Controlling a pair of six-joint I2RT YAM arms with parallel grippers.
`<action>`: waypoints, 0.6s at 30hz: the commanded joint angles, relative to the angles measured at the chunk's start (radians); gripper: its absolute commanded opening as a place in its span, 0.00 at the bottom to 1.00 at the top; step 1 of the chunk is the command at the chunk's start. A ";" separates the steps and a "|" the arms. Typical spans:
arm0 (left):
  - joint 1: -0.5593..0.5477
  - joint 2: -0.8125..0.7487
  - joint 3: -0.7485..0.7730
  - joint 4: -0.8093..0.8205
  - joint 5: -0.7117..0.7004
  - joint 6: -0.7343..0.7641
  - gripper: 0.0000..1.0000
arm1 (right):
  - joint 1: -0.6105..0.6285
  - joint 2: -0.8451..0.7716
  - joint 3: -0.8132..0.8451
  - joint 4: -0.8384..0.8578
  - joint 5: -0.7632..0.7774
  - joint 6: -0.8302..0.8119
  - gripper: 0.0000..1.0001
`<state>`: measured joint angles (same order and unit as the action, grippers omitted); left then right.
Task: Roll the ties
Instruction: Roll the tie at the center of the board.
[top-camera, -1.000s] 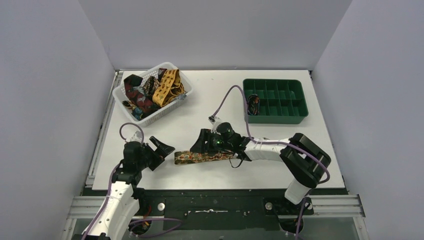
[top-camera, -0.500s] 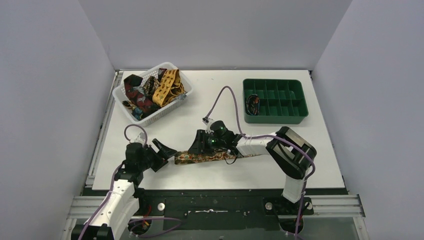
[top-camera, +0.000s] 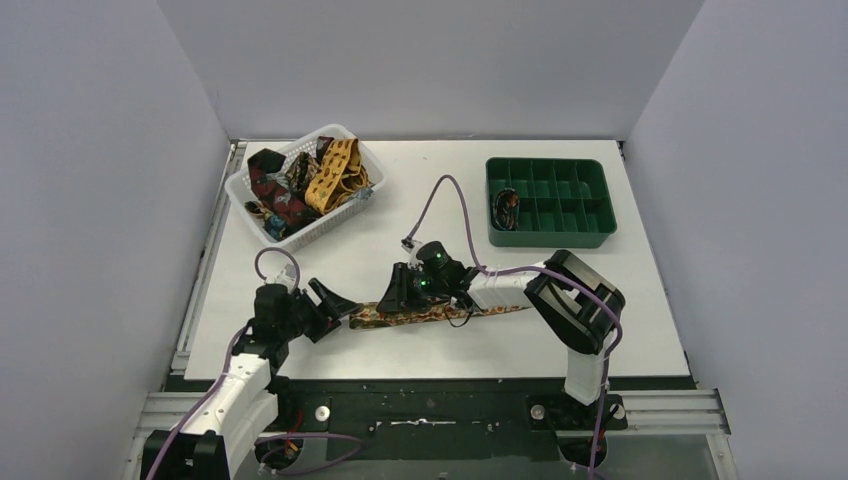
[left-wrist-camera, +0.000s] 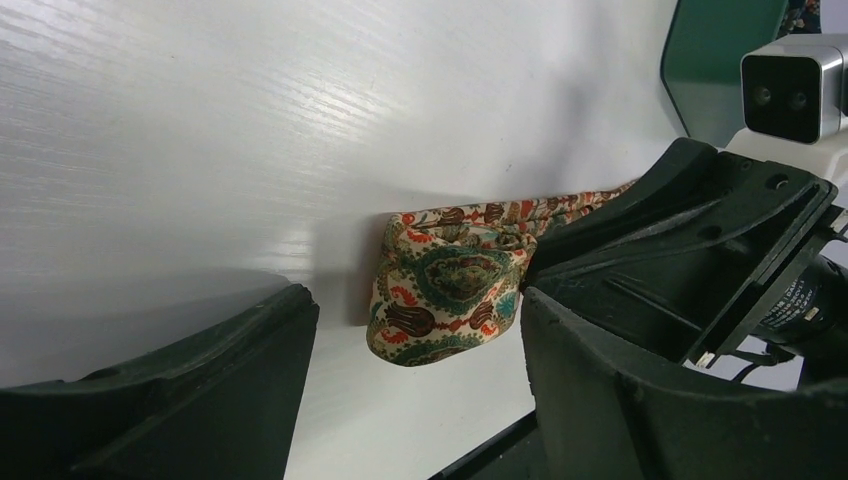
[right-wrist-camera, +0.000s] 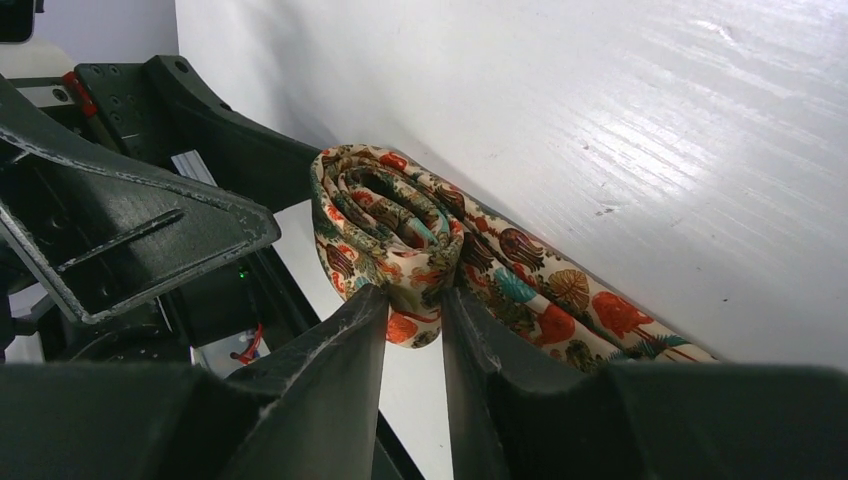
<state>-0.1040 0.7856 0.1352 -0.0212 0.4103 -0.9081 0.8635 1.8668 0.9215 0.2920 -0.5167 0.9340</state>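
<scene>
A paisley tie (top-camera: 375, 316) in cream, teal and orange lies along the near part of the table. Its left end is wound into a loose coil (right-wrist-camera: 385, 215). My right gripper (right-wrist-camera: 413, 292) is shut on the coil's lower edge, with fabric pinched between both fingers. In the top view the right gripper (top-camera: 397, 293) sits over the tie's left part. My left gripper (left-wrist-camera: 415, 300) stands open just left of the coil (left-wrist-camera: 445, 295), one finger on each side and neither touching it. From above, the left gripper (top-camera: 335, 308) is at the tie's left tip.
A white basket (top-camera: 352, 205) at the back left holds several loose ties (top-camera: 300, 180). A green compartment tray (top-camera: 560, 235) stands at the back right with one small coil (top-camera: 505, 208) in a left cell. Purple cables arch over both arms.
My right gripper has closed onto the coiled end of the tie. The left gripper has crept right toward the tie's tip and its jaws have narrowed a little.
</scene>
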 joint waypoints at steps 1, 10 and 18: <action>-0.012 0.015 -0.006 0.104 0.045 0.020 0.71 | -0.005 0.013 0.000 0.019 -0.016 0.020 0.27; -0.085 0.096 0.002 0.136 0.022 0.047 0.70 | -0.017 0.033 0.006 -0.015 -0.016 0.019 0.21; -0.098 0.154 -0.001 0.182 0.021 0.068 0.70 | -0.033 0.058 0.007 -0.047 -0.025 0.028 0.20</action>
<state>-0.1963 0.9031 0.1280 0.1284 0.4427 -0.8810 0.8425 1.9125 0.9188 0.2657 -0.5388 0.9577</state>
